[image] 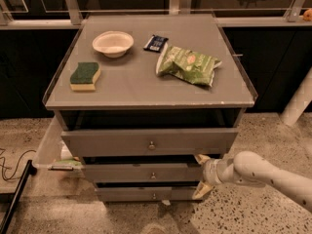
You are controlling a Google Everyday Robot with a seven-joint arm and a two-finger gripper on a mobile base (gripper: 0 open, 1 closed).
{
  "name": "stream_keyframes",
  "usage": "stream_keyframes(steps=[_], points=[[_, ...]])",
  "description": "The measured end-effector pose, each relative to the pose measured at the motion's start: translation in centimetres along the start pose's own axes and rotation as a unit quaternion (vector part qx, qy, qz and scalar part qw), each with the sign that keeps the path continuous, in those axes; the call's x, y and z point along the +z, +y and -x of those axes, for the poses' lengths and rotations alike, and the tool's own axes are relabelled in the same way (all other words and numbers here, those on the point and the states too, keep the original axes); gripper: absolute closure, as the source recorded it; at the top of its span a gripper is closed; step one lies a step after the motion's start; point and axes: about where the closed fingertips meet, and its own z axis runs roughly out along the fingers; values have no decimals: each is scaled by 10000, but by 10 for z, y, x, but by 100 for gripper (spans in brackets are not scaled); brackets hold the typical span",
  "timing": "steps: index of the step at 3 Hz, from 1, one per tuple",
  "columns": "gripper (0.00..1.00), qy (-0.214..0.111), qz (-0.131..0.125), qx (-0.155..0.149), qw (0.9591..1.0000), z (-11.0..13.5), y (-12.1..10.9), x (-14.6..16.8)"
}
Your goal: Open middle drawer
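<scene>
The grey cabinet (146,89) has three drawers stacked at its front. The middle drawer (122,172) is a flat grey front with a small round metal knob (153,175) at its centre. It lies between the taller top drawer (107,141) and the slim bottom drawer (126,194). A dark gap shows above it. My gripper (201,175) comes in from the right on a white arm (263,172). It is open, with one fingertip above and one below the right end of the middle drawer's front, well right of the knob.
On the cabinet top lie a white bowl (113,43), a green-and-yellow sponge (85,76), a dark snack bar (155,43) and a green chip bag (189,65). A clear bin (48,150) sits at the cabinet's left. A black cable (12,167) lies on the floor. A white post (297,104) stands at the right.
</scene>
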Motion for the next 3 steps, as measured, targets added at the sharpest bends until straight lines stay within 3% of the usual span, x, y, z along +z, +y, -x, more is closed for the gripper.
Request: stream_keyframes(steps=[1, 2, 3], points=[[0, -260, 202, 79, 9994, 5, 3, 12], [0, -263, 216, 74, 9994, 5, 3, 13], [0, -276, 429, 172, 9986, -11, 9, 41]])
